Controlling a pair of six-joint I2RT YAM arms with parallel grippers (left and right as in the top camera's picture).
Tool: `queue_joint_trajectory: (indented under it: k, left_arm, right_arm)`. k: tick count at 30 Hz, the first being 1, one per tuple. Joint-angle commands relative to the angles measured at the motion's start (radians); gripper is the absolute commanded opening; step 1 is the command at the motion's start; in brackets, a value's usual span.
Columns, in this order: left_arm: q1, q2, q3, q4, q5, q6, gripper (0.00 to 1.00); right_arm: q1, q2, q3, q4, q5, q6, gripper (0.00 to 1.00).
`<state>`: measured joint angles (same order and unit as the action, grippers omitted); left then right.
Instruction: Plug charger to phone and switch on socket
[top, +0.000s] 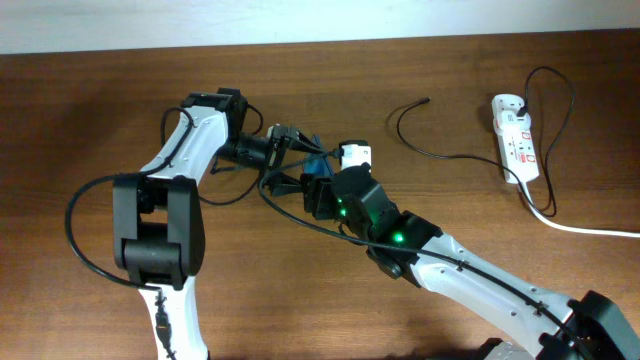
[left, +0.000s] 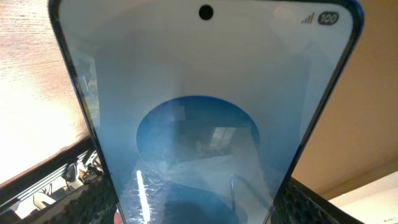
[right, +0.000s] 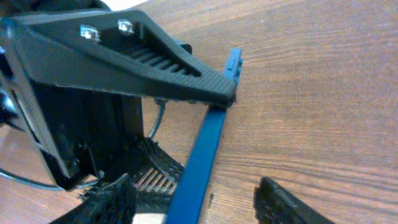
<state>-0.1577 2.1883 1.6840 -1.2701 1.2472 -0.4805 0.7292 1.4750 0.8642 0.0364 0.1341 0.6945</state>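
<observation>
The phone (top: 316, 163) is held on edge above the table's middle. Its pale blue screen with a darker blue oval fills the left wrist view (left: 205, 93). My left gripper (top: 295, 148) is shut on the phone, with its dark finger pads on both side edges (left: 199, 208). My right gripper (top: 322, 190) is open, its fingers (right: 196, 202) either side of the phone's blue edge (right: 205, 149) with a gap on the right. The charger (top: 420, 148) lies loose at the back right, its plug tip (top: 427, 100) free. The socket (top: 516, 138) lies at the far right.
The socket's thick white cord (top: 590, 228) runs off the right edge. A thin black cable (top: 568, 100) loops round the socket. The left gripper's black finger (right: 137, 56) crosses the top of the right wrist view. The table is brown wood.
</observation>
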Motion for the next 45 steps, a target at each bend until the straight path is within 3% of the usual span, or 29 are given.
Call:
queue_joint_trajectory:
  k: [1, 4, 21, 23, 25, 26, 30, 35, 37, 40, 45]
  left_arm:
    - [-0.003, 0.005, 0.015, -0.001, 0.028, -0.004, 0.49]
    - [-0.003, 0.005, 0.015, -0.002, 0.020, -0.004, 0.49]
    - [-0.030, 0.005, 0.015, 0.002, -0.024, -0.005, 0.52]
    - [-0.030, 0.005, 0.015, 0.002, -0.024, -0.005, 0.66]
    - [-0.029, 0.005, 0.015, 0.002, -0.024, -0.005, 0.94]
    - [-0.029, 0.005, 0.015, 0.002, -0.024, -0.005, 0.99]
    - [-0.004, 0.005, 0.033, 0.003, -0.055, -0.004, 0.99]
    - [0.105, -0.085, 0.276, -0.017, -0.283, 0.008, 0.99]
    - [0.162, -0.185, 0.386, -0.077, -0.482, 0.063, 0.99]
    - [0.249, -0.418, 0.422, -0.172, -0.748, 0.193, 0.99]
    - [0.394, -0.856, 0.389, -0.289, -1.101, 0.218, 1.00]
  right_arm:
    - [0.004, 0.000, 0.016, 0.005, 0.012, -0.002, 0.52]
    - [0.004, 0.000, 0.016, 0.005, 0.000, -0.002, 0.39]
    - [0.003, 0.000, 0.016, 0.006, -0.154, -0.002, 0.06]
    - [0.003, 0.000, 0.016, 0.006, -0.153, -0.002, 0.04]
    - [0.003, 0.000, 0.016, 0.007, -0.150, -0.002, 0.04]
    - [0.002, 0.000, 0.016, 0.010, -0.149, -0.002, 0.04]
    - [-0.039, -0.001, 0.017, 0.018, -0.153, -0.002, 0.04]
    - [-0.148, -0.007, 0.017, 0.017, -0.196, 0.016, 0.04]
    - [-0.208, -0.018, 0.017, 0.016, -0.262, 0.077, 0.04]
    - [-0.299, -0.017, 0.017, 0.013, -0.418, 0.251, 0.04]
    - [-0.312, -0.017, 0.017, 0.013, -0.532, 0.340, 0.04]
